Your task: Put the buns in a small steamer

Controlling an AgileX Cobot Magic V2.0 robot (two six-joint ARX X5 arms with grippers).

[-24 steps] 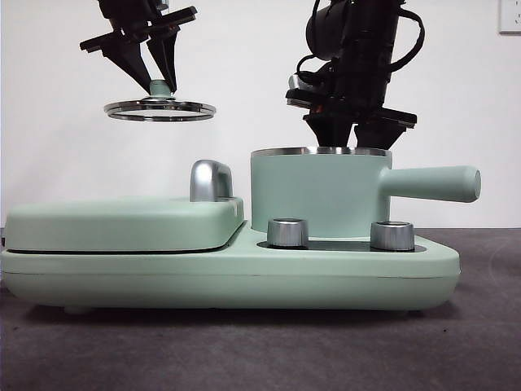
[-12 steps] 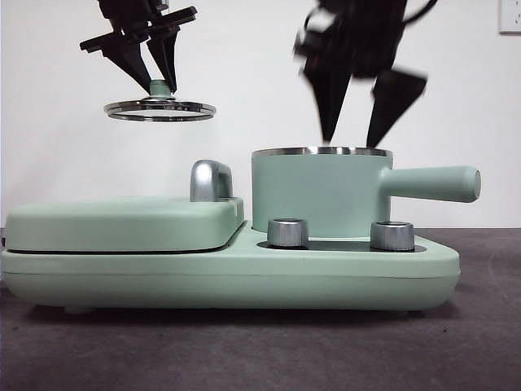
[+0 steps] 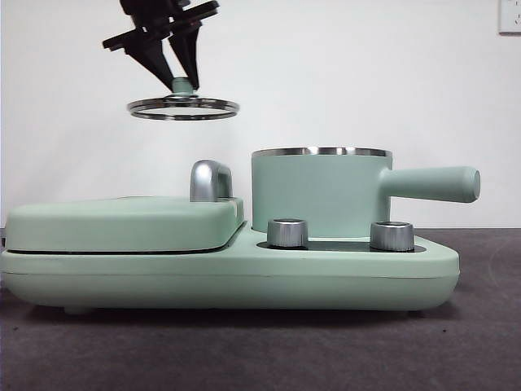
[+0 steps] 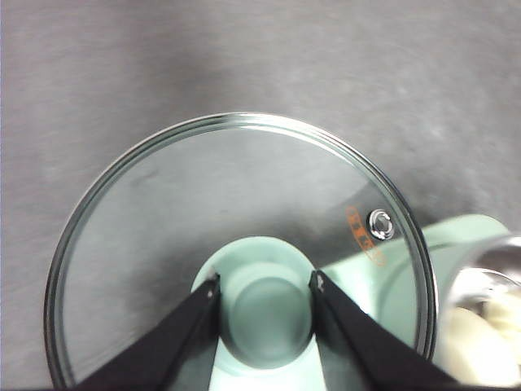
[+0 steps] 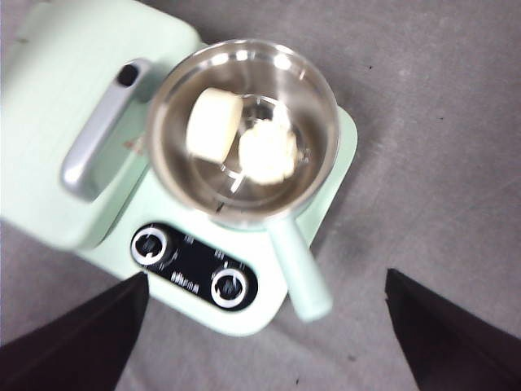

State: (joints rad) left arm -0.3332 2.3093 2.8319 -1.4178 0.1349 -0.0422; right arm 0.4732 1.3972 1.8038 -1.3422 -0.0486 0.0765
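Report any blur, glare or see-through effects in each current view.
Front view: sharp, evenly lit. Left wrist view: the table shows through the glass lid, and the steamer at the edge is soft. Right wrist view: slightly blurred overall, with bright glare on the steamer's steel rim around the buns.

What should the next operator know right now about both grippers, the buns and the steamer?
Left gripper: shut on the lid's knob, holding the glass lid in the air, off to one side of the pot.
Right gripper: open, empty, high above the small steamer.
Buns: the smooth roll and the ridged bun both lie inside the steamer.
Done: both buns are in.
Left: probably set the lid on the pot, which stands uncovered.
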